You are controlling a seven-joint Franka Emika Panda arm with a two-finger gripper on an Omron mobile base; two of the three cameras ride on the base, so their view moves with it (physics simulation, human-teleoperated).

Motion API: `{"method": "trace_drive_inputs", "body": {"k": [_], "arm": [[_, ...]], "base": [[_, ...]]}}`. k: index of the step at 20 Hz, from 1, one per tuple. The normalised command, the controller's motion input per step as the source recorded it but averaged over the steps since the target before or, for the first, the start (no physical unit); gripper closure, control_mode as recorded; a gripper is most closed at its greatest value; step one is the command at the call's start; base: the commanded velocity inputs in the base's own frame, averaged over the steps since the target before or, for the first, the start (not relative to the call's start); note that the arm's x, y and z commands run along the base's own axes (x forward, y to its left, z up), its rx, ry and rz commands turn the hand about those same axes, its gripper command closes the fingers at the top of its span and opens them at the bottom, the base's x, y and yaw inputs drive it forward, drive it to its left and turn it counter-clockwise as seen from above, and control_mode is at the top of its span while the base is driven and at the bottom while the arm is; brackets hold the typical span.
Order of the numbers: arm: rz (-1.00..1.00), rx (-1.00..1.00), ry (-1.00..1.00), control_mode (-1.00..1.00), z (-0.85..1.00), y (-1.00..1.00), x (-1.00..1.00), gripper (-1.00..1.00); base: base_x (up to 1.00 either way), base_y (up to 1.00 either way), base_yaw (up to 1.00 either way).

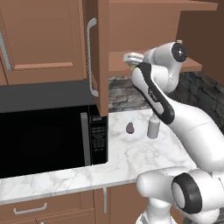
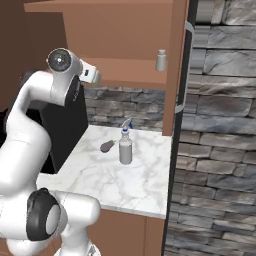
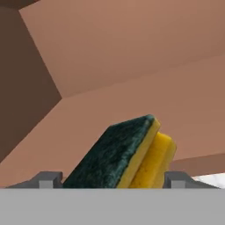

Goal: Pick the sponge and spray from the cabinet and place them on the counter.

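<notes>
1. The sponge (image 3: 127, 154) is seen up close in the hand view, tilted between the two finger tips (image 3: 49, 179) on the cabinet shelf (image 3: 132, 101). Whether the jaws (image 3: 112, 181) are already pressed onto it or just bracketing it can't be told, since the tips are mostly cut off at the bottom
2. The spray bottle (image 2: 125, 145) is judged to be done already: it's standing upright on the counter (image 2: 140, 175), just beside a small dark purple egg-shaped thing (image 2: 106, 146)
3. For the step in hand, the sponge should be gripped across its short sides and squeezed gently, as foam is likely to squash and slip if pinched hard
4. It'd best be lifted a little before being pulled out, so the shelf edge and the open cabinet door (image 1: 103, 57) aren't clipped
5. Textures: coarse dark green scrub layer on soft yellow foam, smooth brown wood inside the cabinet (image 2: 125, 40), glossy veined marble below, pale plastic bottle with a blue-tipped nozzle
</notes>
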Motion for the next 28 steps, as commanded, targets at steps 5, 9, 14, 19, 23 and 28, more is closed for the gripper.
{"method": "trace_drive_inputs", "body": {"k": [5, 9, 14, 19, 23, 28], "arm": [[0.05, -0.01, -0.05, -1.00, -0.21, 0.00, -0.93, 1.00], [0.04, -0.04, 0.00, -1.00, -0.32, 0.00, -0.88, 1.00], [0.04, -0.05, 0.00, -1.00, -0.39, 0.00, -0.76, 1.00], [0.05, -0.05, 0.00, -1.00, -0.42, 0.00, -0.55, 1.00], [0.06, -0.05, 0.00, -1.00, -0.48, 0.00, -0.29, 1.00], [0.05, -0.06, 0.05, -1.00, -0.51, 0.00, -0.01, 1.00]], "base": [[0.00, 0.00, 0.00], [0.00, 0.00, 0.00], [0.00, 0.00, 0.00], [0.00, 0.00, 0.00], [0.00, 0.00, 0.00], [0.00, 0.00, 0.00]]}}
